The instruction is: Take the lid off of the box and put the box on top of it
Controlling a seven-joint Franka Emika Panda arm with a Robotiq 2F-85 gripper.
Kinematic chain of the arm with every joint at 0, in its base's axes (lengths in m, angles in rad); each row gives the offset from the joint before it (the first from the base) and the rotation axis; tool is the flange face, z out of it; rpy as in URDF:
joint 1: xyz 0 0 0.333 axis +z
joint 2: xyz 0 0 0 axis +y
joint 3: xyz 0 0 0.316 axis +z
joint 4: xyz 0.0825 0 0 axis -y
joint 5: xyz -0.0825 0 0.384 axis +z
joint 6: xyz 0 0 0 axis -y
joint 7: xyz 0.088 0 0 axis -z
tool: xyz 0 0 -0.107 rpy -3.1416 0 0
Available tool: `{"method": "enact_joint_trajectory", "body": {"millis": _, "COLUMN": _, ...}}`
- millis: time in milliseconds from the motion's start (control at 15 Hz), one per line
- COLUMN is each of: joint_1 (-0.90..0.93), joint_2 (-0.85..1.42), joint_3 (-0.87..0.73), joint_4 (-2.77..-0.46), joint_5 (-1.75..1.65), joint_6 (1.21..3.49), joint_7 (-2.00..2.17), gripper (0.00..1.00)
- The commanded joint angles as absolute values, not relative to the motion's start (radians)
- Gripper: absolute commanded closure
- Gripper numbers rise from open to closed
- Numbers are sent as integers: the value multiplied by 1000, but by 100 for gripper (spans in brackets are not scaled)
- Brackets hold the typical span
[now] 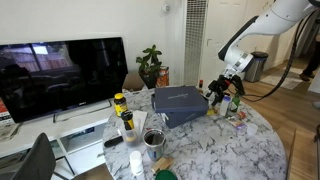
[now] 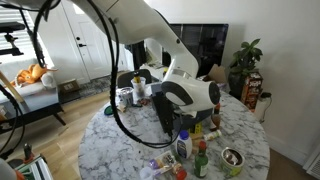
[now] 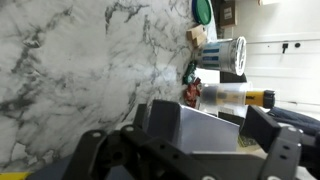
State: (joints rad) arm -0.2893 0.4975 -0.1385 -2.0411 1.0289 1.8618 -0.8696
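Marble-topped and round, the table (image 1: 250, 150) is sitting in front of a dark television (image 1: 60, 75) and a leafy plant (image 1: 150, 65). It is carrying a good deal of clutter. The box (image 1: 180, 112) is lying near the middle, long and slate-blue. The lid (image 1: 178, 97) is looking as if it is still seated on top, though the seam is too small for me to be sure. A yellow-capped bottle (image 1: 120, 103) and a metal cup (image 1: 153, 138) are standing just beside it. More small bottles are crowding the far end.

The gripper (image 1: 220, 92) is hanging at that far end of the box, close to its top edge. In the wrist view its fingers (image 3: 272, 140) are standing wide apart. A grey-blue corner of the box (image 3: 200, 125) is showing between and just beyond them, with nothing gripped. From an exterior view the arm (image 2: 190, 95) is hiding much of the box.

I am judging the lid to be light, thin cardboard, stiff along its folded rim and bendy across the broad face. The low rim at the short end is looking like the sensible place to pinch, one finger outside and one over the top. A hard squeeze is likely to crease it. The smooth surface may slip, and a snug fit could be dragging the light box up with it. The box itself should be easy to carry once open, but its walls are likely to flex, so gripping one wall near a corner would suit it best.
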Motion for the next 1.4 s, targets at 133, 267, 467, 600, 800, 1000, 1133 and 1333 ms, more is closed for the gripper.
{"method": "enact_joint_trajectory", "body": {"millis": 133, "joint_1": -329, "joint_2": 610, "joint_3": -117, "joint_4": -1992, "joint_5": 1199, "joint_6": 1814, "joint_7": -936, "gripper": 0}}
{"method": "enact_joint_trajectory", "body": {"millis": 267, "joint_1": -333, "joint_2": 638, "joint_3": -118, "joint_4": -1974, "joint_5": 1252, "joint_6": 1796, "joint_7": -949, "gripper": 0}}
{"method": "enact_joint_trajectory", "body": {"millis": 467, "joint_1": -344, "joint_2": 679, "joint_3": -122, "joint_4": -1946, "joint_5": 1322, "joint_6": 1741, "joint_7": -969, "gripper": 0}}
{"method": "enact_joint_trajectory", "body": {"millis": 600, "joint_1": -350, "joint_2": 706, "joint_3": -126, "joint_4": -1925, "joint_5": 1352, "joint_6": 1697, "joint_7": -974, "gripper": 0}}
{"method": "enact_joint_trajectory", "body": {"millis": 800, "joint_1": -360, "joint_2": 736, "joint_3": -136, "joint_4": -1903, "joint_5": 1379, "joint_6": 1635, "joint_7": -979, "gripper": 3}}
{"method": "enact_joint_trajectory", "body": {"millis": 1000, "joint_1": -368, "joint_2": 755, "joint_3": -151, "joint_4": -1887, "joint_5": 1389, "joint_6": 1589, "joint_7": -986, "gripper": 23}}
{"method": "enact_joint_trajectory", "body": {"millis": 1133, "joint_1": -377, "joint_2": 765, "joint_3": -157, "joint_4": -1878, "joint_5": 1401, "joint_6": 1562, "joint_7": -994, "gripper": 35}}
{"method": "enact_joint_trajectory", "body": {"millis": 1333, "joint_1": -387, "joint_2": 779, "joint_3": -164, "joint_4": -1863, "joint_5": 1416, "joint_6": 1518, "joint_7": -1005, "gripper": 60}}
